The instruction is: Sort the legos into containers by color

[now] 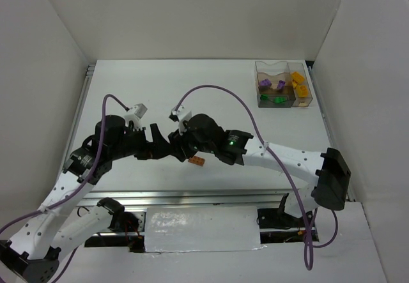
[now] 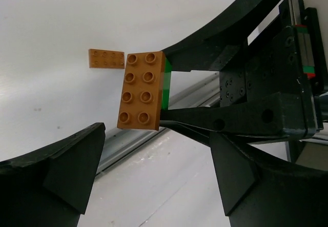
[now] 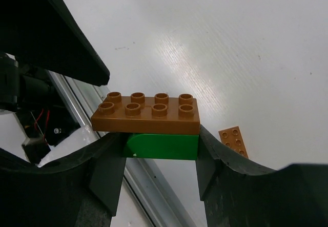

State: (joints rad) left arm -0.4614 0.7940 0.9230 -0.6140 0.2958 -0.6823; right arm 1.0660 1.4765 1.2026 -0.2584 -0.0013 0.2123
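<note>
Gripping green brick (image 3: 161, 146) by its ends, right fingers (image 3: 221, 178) hold two-colour stack above desk (image 3: 230, 42), mid-desk, near side. Brown eight-stud brick (image 3: 146, 115) on top, long axis running finger to finger, studs facing left fingers (image 2: 66, 178), which are spread wide and touch nothing. Flat brown plate (image 3: 234, 141) lies on desk close by. Container (image 1: 271, 66) far right, with sorted bricks (image 1: 298, 77) inside; compartment split hard to judge.

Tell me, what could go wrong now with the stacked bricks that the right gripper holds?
1. The right gripper clamps only the green brick. If the open left gripper pulls the brown brick askew, the green one may slip out.
2. The stack hangs over the open table, so a dropped brick could land there.
</note>
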